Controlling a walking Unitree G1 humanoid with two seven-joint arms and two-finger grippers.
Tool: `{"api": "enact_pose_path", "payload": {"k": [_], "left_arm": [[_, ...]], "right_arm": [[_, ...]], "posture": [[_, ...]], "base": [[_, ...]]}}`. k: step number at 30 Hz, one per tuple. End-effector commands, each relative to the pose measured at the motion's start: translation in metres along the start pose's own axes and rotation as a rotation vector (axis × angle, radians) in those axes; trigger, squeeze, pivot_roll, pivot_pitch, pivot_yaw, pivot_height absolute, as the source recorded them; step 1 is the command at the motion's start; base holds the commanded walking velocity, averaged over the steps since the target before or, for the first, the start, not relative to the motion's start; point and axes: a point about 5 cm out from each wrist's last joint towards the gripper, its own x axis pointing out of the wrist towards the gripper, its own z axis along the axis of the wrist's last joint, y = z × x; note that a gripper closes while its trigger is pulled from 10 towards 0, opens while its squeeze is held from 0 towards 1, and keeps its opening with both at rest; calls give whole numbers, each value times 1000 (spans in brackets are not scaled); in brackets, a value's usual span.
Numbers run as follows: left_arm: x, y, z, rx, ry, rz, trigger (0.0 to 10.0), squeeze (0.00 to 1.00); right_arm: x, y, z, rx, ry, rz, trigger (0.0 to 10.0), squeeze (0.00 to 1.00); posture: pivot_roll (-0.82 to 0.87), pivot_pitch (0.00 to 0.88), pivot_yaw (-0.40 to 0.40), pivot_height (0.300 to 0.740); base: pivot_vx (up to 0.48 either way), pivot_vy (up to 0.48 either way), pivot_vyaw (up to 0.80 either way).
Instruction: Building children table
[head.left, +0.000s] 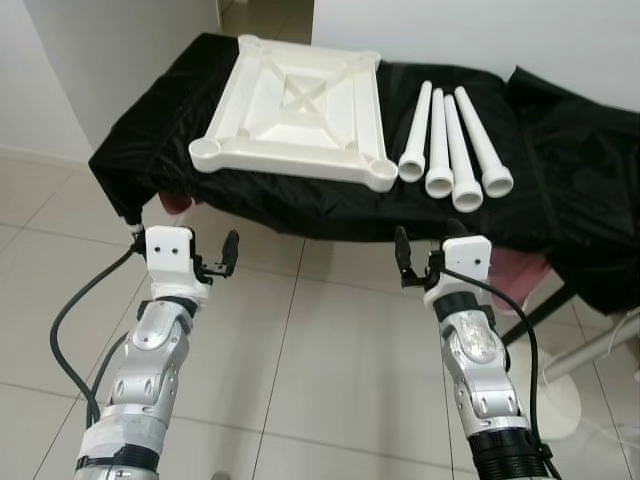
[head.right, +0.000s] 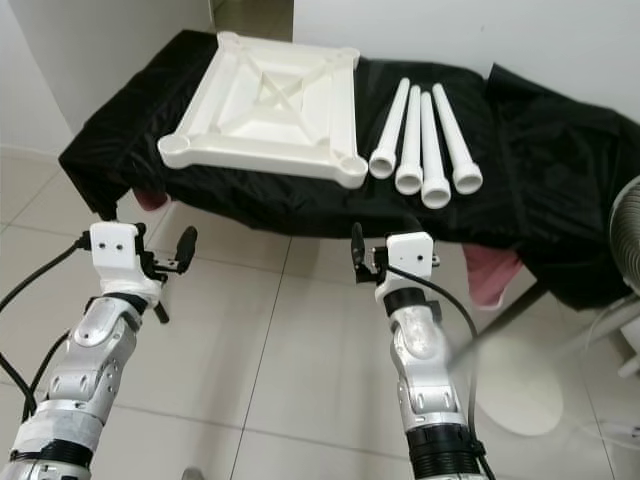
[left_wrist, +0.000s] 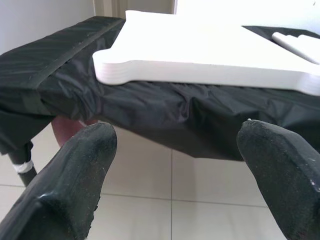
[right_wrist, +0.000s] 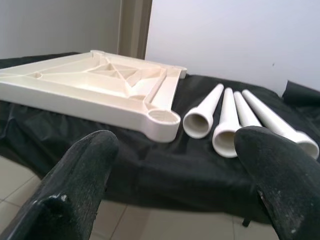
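Observation:
A white plastic table top (head.left: 295, 110) lies upside down on a surface draped in black cloth (head.left: 560, 190), with round leg sockets at its corners. To its right, several white tapered legs (head.left: 455, 140) lie side by side with their wide open ends toward me. Both grippers hover over the floor just short of the draped edge. My left gripper (head.left: 222, 258) is open below the top's near left corner (left_wrist: 115, 67). My right gripper (head.left: 415, 258) is open below the legs (right_wrist: 220, 115). Nothing is between either pair of fingers.
The black cloth hangs over the front edge (left_wrist: 200, 120). A pink object (head.left: 520, 272) shows under the cloth at the right, beside a dark slanting leg (head.left: 545, 305). A white fan base (head.right: 520, 400) stands on the tiled floor at the right. White walls stand behind.

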Motion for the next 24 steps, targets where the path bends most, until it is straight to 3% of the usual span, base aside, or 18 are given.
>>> {"api": "enact_pose_path", "payload": {"k": [1,24], "left_arm": [[1,-4,1,-2,-3,-35,10000,0],[2,-3,2,-1,-4,-28,10000,0]], "right_arm": [[0,0,-3,-3,9,6,10000,0],[2,0,-5,-15,13,16,10000,0]], "posture": [[69,57,-63,740],[71,57,-73,740]], "base": [[307,0,0],[330,0,0]]}}
